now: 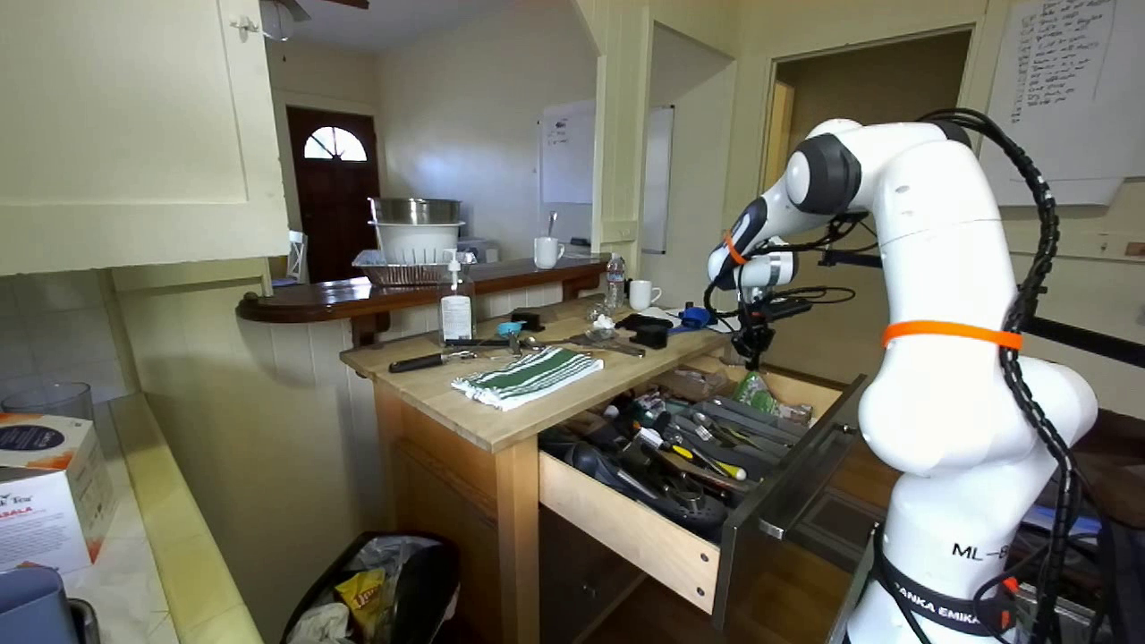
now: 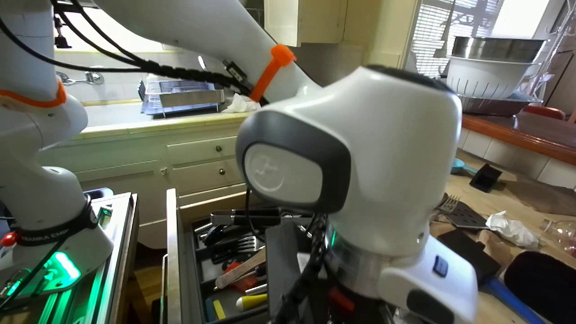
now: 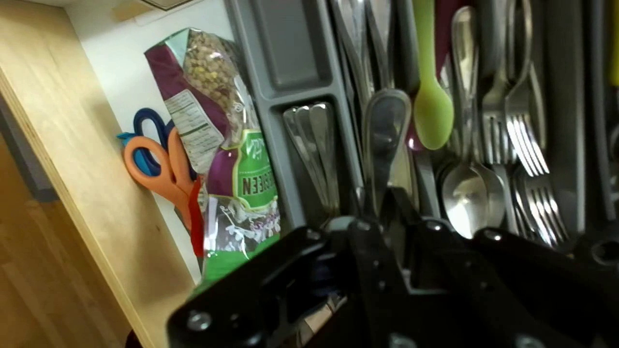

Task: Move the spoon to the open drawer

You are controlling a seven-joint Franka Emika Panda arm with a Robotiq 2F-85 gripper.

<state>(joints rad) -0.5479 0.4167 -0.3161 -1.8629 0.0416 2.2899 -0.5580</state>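
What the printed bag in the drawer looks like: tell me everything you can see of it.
The bag looks like thin, shiny plastic printed purple and green, with a white label, a lettered green patch and a clear area showing tan and yellowish bits. Long and crinkled, it lies in the open drawer between the orange-handled scissors and the grey tray; whether it touches either is unclear. In the wrist view the gripper hides part of its green end.

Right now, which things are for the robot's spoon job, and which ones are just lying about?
For the job:
metal utensil, probably the spoon, though its other end is hidden
gripper, holding it
open drawer

Just lying about:
striped towel on the wooden counter
pump bottle, there too
orange-handled scissors, in the drawer
printed bag, also in there
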